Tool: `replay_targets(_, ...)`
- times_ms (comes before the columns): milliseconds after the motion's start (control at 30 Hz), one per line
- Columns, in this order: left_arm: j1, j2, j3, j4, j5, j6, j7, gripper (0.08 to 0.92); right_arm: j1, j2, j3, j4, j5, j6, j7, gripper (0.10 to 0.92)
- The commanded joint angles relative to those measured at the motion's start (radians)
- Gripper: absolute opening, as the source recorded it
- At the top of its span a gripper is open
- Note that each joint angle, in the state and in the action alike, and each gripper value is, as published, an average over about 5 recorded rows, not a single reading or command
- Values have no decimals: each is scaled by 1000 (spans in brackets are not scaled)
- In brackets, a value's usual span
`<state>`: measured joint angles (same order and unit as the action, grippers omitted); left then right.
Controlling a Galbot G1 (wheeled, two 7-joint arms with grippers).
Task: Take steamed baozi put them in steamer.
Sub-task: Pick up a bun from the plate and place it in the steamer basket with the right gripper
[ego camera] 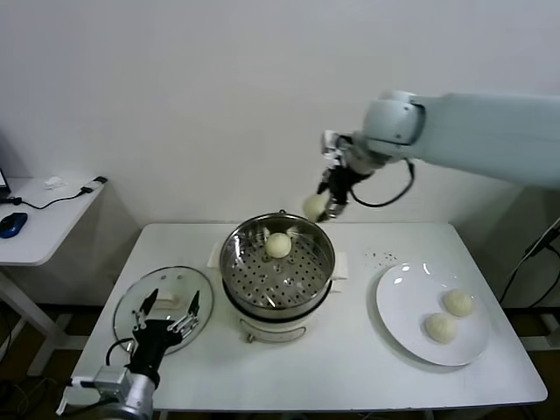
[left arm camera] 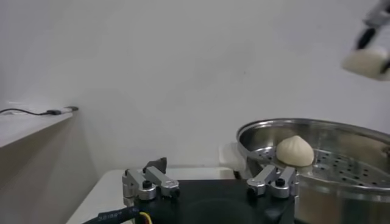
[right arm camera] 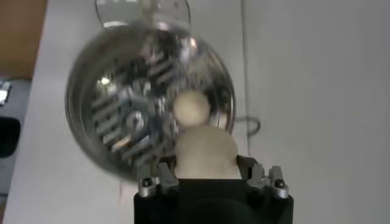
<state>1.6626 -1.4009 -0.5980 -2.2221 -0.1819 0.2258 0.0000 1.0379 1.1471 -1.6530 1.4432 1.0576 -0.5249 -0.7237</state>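
- My right gripper (ego camera: 325, 206) hangs in the air above the steamer's (ego camera: 276, 267) far rim, at about 1 o'clock from the pot's centre in the head view. Its fingers pinch one steamed baozi (ego camera: 313, 207), clear of the pot.
- From the right wrist view that held baozi (right arm camera: 205, 152) sits between my two fingers (right arm camera: 159, 181), with the steamer (right arm camera: 149, 103) well below it.
- A second baozi (ego camera: 278, 245) lies on the perforated tray (ego camera: 280, 278) inside the steamer, towards 12 o'clock, near the far wall. It shows the same way in the left wrist view (left arm camera: 295, 151).
- Two more baozi (ego camera: 458, 303) (ego camera: 440, 328) lie on the white plate (ego camera: 404, 289), at 3 o'clock from the steamer, just beside each other.
- My left gripper (ego camera: 168, 308) idles low at 8 o'clock from the steamer, over the glass lid (ego camera: 162, 289) lying flat on the white table (ego camera: 350, 367); its fingers are spread wide and hold nothing.
- A few dark specks (ego camera: 383, 256) lie on the table between steamer and plate.
- Side desk (ego camera: 39, 223) at 9 to 10 o'clock, with a blue mouse (ego camera: 11, 224) and a cable (ego camera: 66, 194).
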Motion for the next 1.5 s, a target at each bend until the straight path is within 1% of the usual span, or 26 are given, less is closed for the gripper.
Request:
replay_targets(33, -9, 1, 4, 2, -1, -1, 1, 823, -63, 306, 57, -47, 175, -86, 98, 670)
replay_targets(467, -12, 1, 2, 3, 2, -12, 1, 823, -252, 366, -12, -196, 64, -101, 154, 670)
replay_targets(933, 10, 7, -12, -2, -3, -30, -4, 823, -334, 401, -35, -231, 33, -127, 232, 670)
replay_targets(1267, 4, 10, -19, -3, -2, -33, -4, 823, -347, 414, -38, -239, 43, -139, 247, 671)
replay_targets(1367, -1, 9, -18, -2, -2, -31, -4, 823, -346, 410, -35, -235, 44, -138, 244, 700)
replay_targets(1500, -6, 8, -17, -2, -2, -28, -3, 823, -327, 389, -30, -210, 34, -130, 225, 787)
